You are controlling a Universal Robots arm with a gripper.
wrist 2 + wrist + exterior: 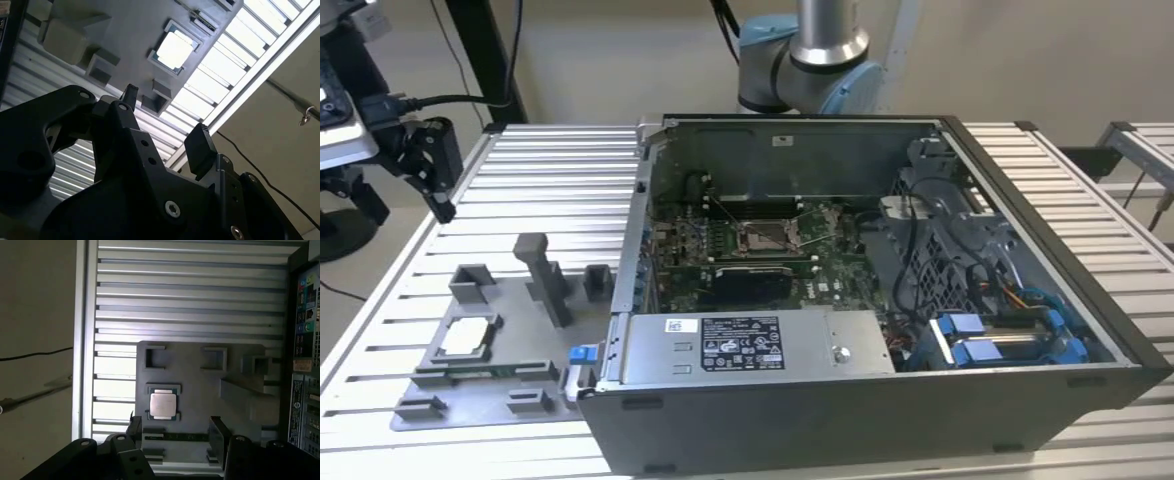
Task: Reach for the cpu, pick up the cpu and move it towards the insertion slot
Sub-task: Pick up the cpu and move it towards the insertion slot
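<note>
The reach is the step in hand, and none of the lifting has begun. The gripper (175, 432) hangs above the slatted aluminium table (560, 170), up at about ten o'clock in the exterior view, with its two black fingers (217, 432) spread wide and nothing between them. The cpu (163, 405) lies flat, pale face up, in its square nest on the grey fixture plate (200, 390). That plate sits at about eight o'clock in the exterior view, just beside the open computer case (854, 425). In both wrist views the chip shows beyond the fingertips and well apart from them, so the hand is aimed roughly at it but is not close. The insertion slot (765, 235), a square metal-framed socket, waits on the green circuit board (834, 275) inside the case, toward two o'clock from the chip and well apart from it. As I judge it, the grasp calls for lining the spread fingers up on two opposite edges of the thin plate and coming down squarely. The nest's low walls leave little room, and a tilted approach could catch the fixture or tip the chip.
</note>
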